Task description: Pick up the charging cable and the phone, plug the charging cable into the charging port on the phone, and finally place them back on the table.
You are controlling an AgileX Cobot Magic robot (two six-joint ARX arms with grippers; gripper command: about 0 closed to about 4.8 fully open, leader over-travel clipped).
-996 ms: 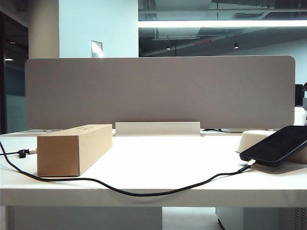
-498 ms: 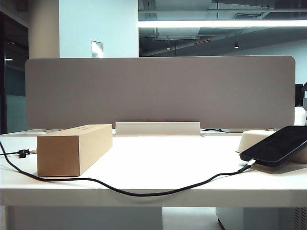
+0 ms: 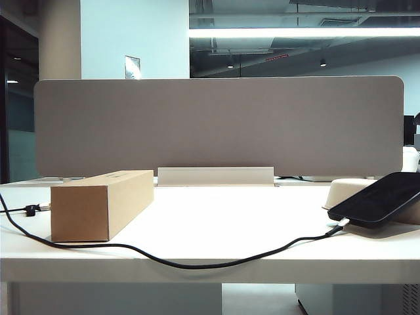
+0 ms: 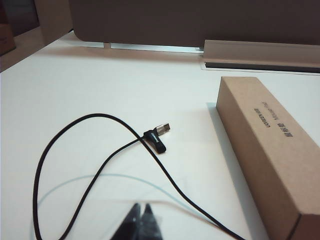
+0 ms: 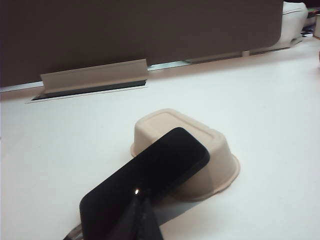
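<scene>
No shift on the table [image 3: 216, 216] since the earlier frames. Cardboard box [image 3: 98, 203] closed, contents unseen. Phone [image 3: 380, 199] propped tilted on the upturned cream tray [image 5: 220, 165], holding nothing. Charging cable [image 3: 184, 261] draped past the front edge, plug [image 3: 341, 224] by the phone, seemingly mated already. Left gripper [image 4: 140, 220] and right gripper [image 5: 142, 215] closed, empty, hovering; best kept clear.

left pincer [image 4: 141, 216] black tapered fingertips, right pincer [image 5: 141, 212] likewise black
</scene>
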